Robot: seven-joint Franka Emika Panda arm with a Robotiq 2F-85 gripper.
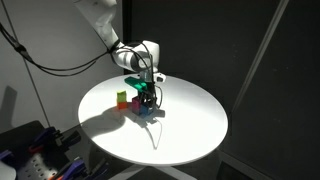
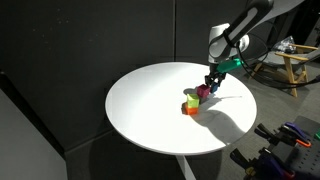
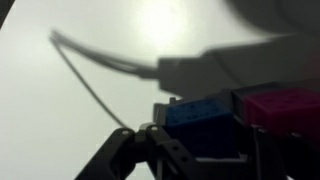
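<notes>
Above the table [image 1: 190, 135], the jaws are clenched on a blue block [image 3: 203, 113] near the white top's middle; a magenta block [image 3: 282, 107] sits just beside it, and a green block [image 1: 122, 98] lies nearby.

A round white table [image 1: 190, 140] carries a small cluster of toy blocks at about eleven o'clock from its centre in an exterior view. A green block and a magenta block sit close together, with a blue block held above the table.
</notes>
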